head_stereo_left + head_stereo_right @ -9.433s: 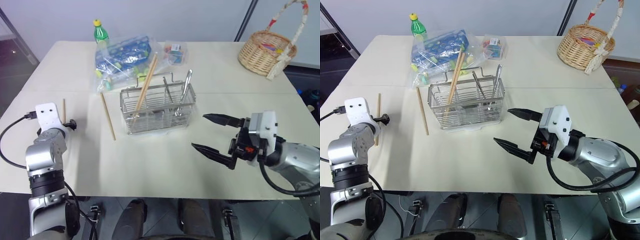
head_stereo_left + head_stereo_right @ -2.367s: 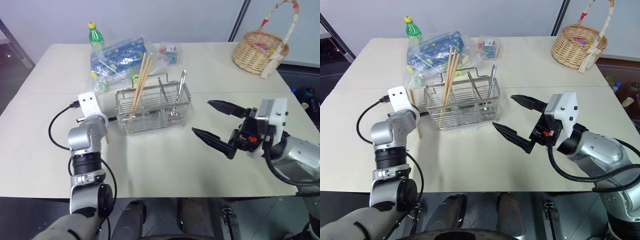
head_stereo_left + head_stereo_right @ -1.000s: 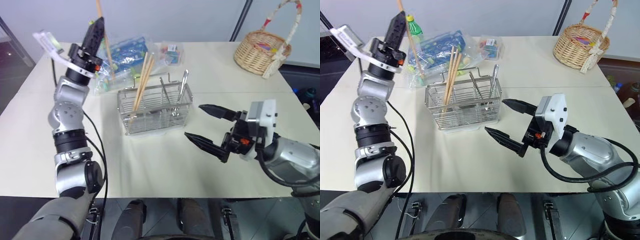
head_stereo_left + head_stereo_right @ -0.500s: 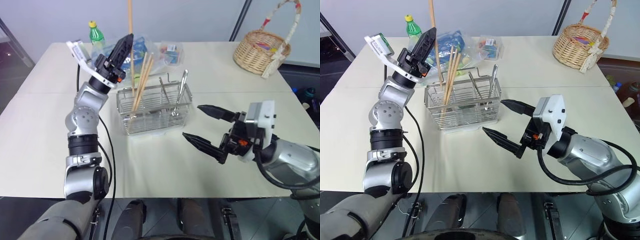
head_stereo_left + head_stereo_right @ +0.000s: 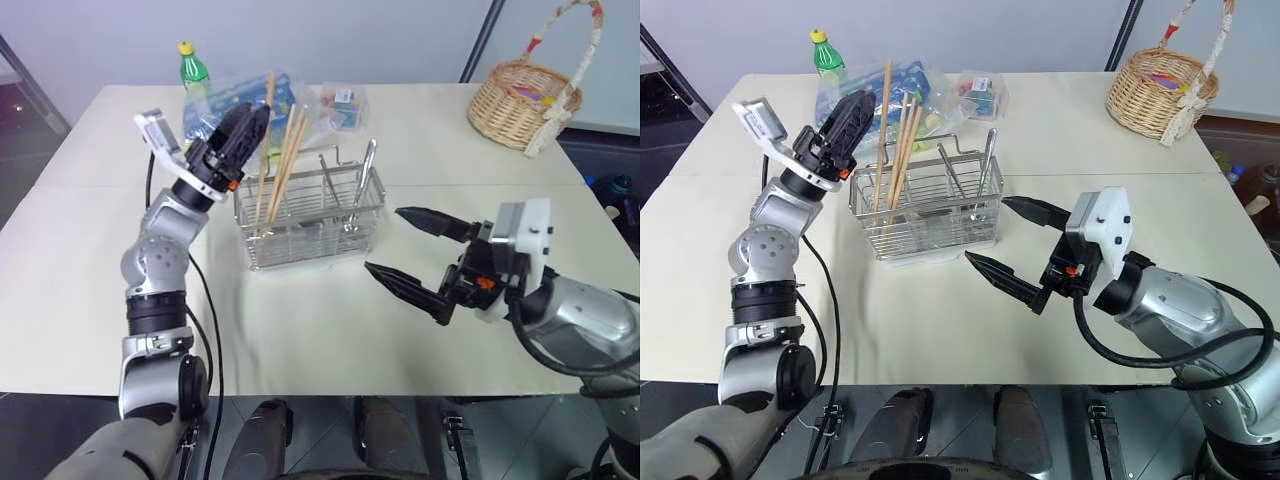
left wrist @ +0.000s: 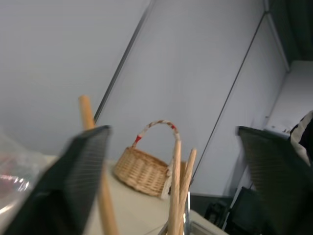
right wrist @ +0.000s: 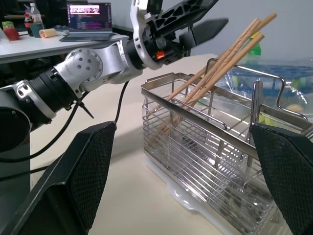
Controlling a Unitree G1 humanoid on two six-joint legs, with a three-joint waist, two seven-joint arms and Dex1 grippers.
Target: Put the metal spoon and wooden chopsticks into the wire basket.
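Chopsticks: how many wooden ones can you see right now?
4 chopsticks, all in the wire basket: one upright by the left gripper, three leaning together beside it. Overlap may hide more.

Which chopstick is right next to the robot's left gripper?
The lone upright chopstick at the left end of the wire basket, right beside the open left gripper. The other chopsticks lean together in a bunch further from it.

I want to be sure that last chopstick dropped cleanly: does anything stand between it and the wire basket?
Nothing visible does. The chopstick stands upright with its lower end inside the wire basket, beside the other chopsticks, and the left gripper is open beside it.
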